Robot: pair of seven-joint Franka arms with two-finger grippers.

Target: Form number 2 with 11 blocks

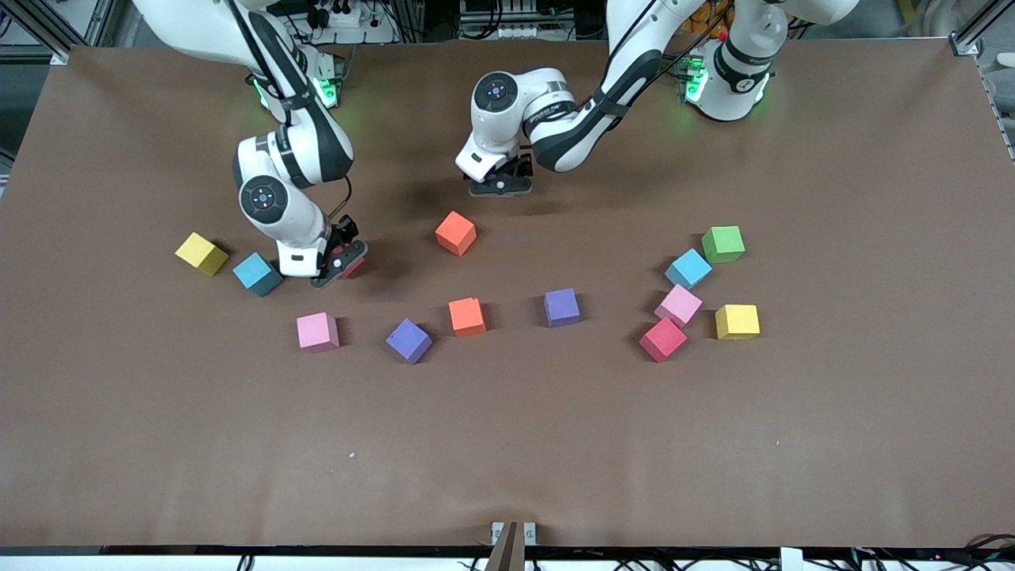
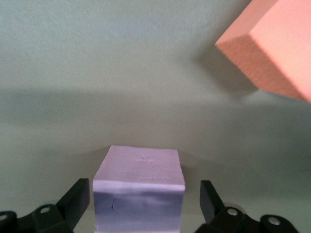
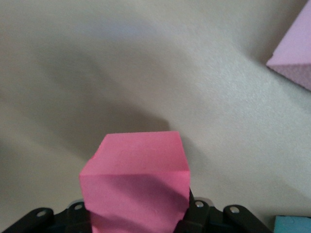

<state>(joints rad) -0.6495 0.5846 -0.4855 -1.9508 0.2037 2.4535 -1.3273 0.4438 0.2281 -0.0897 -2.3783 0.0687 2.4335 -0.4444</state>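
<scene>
Blocks lie scattered over the brown counter (image 1: pixel 507 444). Toward the right arm's end sit a yellow block (image 1: pixel 201 254) and a teal block (image 1: pixel 257 274) side by side. The right gripper (image 1: pixel 342 263) is down at the counter just beside the teal block, its fingers clamped on a red block (image 3: pixel 136 182), which the right wrist view shows as bright pink-red, squeezed between the black fingers. A pink block (image 1: pixel 317 331) lies nearer to the front camera than that gripper.

Across the middle run a purple block (image 1: pixel 408 340), an orange block (image 1: pixel 466 316) and a second purple block (image 1: pixel 561 307), each apart from the next. Another orange block (image 1: pixel 455 233) sits farther from the front camera than these.

The left gripper (image 1: pixel 499 184) is low over the counter near that orange block, its fingers (image 2: pixel 75 201) spread apart on either side of a pale block (image 2: pixel 139 189) resting on the counter between them, with gaps showing on both sides.

Toward the left arm's end cluster a green cube (image 1: pixel 722 243), a light blue block (image 1: pixel 687 268), another pink block (image 1: pixel 678 305), a red block (image 1: pixel 662 339) touching it, and a yellow block (image 1: pixel 737 321).
</scene>
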